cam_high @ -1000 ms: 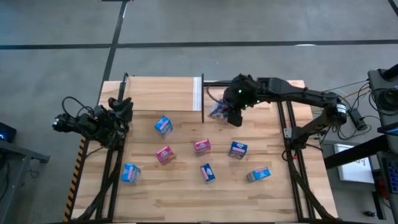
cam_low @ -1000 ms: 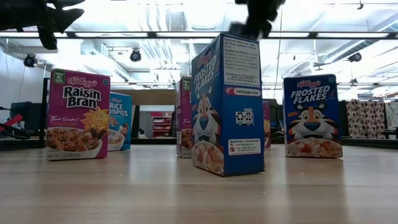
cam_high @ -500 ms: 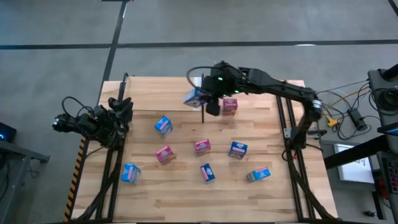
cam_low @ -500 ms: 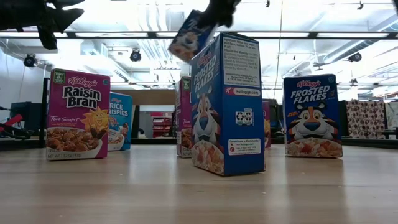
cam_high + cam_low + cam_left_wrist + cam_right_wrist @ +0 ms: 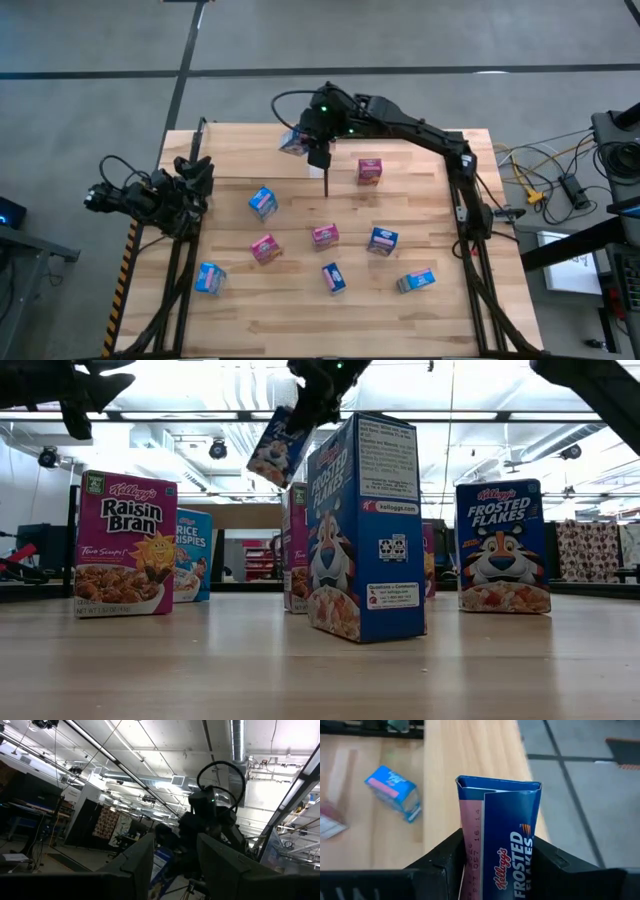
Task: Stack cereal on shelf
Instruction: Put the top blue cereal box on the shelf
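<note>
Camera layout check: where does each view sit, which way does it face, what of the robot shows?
High: overhead, straight down on the table; both arms show.
Low: table height, level past standing boxes; right gripper shows overhead.
Left wrist: tilted up at the ceiling, past its fingers.
Right wrist: down onto the shelf, fingers clamping the Frosted Flakes box.
Shared: that box in high, low and right wrist.

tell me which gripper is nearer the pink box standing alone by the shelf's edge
Right. The right gripper, holding a blue Frosted Flakes box, hangs just beside the pink box. The left gripper waits at the table's far left edge.
</note>
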Available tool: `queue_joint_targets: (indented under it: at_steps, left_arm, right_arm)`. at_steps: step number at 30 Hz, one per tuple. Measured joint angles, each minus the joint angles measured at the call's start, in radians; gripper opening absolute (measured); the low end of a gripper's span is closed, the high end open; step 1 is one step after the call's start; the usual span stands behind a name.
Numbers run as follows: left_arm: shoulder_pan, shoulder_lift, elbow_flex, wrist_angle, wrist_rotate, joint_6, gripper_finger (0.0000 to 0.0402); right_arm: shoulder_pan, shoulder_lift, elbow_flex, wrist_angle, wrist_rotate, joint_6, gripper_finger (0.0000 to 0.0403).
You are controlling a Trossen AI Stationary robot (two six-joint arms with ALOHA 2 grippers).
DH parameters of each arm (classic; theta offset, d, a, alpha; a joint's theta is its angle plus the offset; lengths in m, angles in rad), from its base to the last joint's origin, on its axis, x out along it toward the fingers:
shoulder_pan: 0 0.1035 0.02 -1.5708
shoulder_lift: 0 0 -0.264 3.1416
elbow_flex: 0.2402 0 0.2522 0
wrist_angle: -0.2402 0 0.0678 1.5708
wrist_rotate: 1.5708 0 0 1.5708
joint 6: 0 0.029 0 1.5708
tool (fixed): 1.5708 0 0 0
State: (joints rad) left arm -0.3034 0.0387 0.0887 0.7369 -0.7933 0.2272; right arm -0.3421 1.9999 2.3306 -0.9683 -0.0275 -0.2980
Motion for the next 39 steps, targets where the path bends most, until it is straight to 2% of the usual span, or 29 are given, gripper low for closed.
queue_joint_targets:
  at_steps: [20, 25, 33, 39]
  left_arm:
    - [0.000, 0.000, 0.000, 0.000, 0.000, 0.000, 0.0135]
    - [0.000, 0.000, 0.000, 0.000, 0.000, 0.000, 0.0135]
    - [0.000, 0.000, 0.000, 0.000, 0.000, 0.000, 0.0135]
    - [0.000, 0.000, 0.000, 0.001, 0.000, 0.000, 0.0135]
  right_arm:
    - [-0.032, 0.039, -0.028, 0.043, -0.004, 0.010, 0.0244]
    - [-0.032, 0.034, 0.016, 0.042, 0.002, 0.010, 0.0251]
    - [-0.018, -0.033, 0.023, 0.025, 0.002, 0.067, 0.0221]
    - [-0.007, -0.098, 0.023, -0.115, 0.002, 0.105, 0.0153]
